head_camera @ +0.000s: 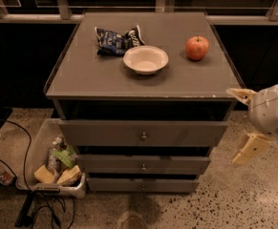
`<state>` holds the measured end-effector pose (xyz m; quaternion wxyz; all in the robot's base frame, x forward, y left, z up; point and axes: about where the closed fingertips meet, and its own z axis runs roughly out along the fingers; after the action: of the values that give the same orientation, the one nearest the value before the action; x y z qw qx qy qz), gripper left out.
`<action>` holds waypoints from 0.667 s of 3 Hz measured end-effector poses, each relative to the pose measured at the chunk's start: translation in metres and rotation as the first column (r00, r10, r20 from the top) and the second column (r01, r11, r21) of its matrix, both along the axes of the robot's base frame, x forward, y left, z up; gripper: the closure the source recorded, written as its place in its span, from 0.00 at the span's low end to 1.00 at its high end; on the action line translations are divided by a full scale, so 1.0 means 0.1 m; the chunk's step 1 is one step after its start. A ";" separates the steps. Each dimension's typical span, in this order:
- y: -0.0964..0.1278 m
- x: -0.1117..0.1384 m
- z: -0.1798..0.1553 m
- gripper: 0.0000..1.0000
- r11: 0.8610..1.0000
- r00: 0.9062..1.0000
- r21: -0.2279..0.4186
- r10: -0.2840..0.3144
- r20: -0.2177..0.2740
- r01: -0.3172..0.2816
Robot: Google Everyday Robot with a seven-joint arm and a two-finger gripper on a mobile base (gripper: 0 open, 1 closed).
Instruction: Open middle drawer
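While gripper (239,126) hangs just right of cabinet (95,75), fingers spread wide, holding nothing, middle drawer (176,165) sits between taller front above and slimmest below, knob well apart from gripper. Bowl (145,59), apple (197,47), snack bag (114,41) on top.

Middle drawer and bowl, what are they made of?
The middle drawer looks like grey-brown painted wood, matte and flat, with a small shiny knob, probably brass. The bowl looks like white plastic or paper: thin rim, dull surface; I can't say which. The claw hangs open right of the cabinet, its fingers tan, likely plastic.
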<state>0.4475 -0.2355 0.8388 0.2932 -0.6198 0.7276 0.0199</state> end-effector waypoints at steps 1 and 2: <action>0.07 -0.01 -0.04 0.00 1.000 1.000 -0.001 0.017 -0.001 -0.017; 0.19 0.05 -0.29 0.00 0.999 1.000 -0.018 0.027 0.001 -0.027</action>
<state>0.4524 -0.2169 0.8093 0.2879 -0.6322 0.7191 0.0171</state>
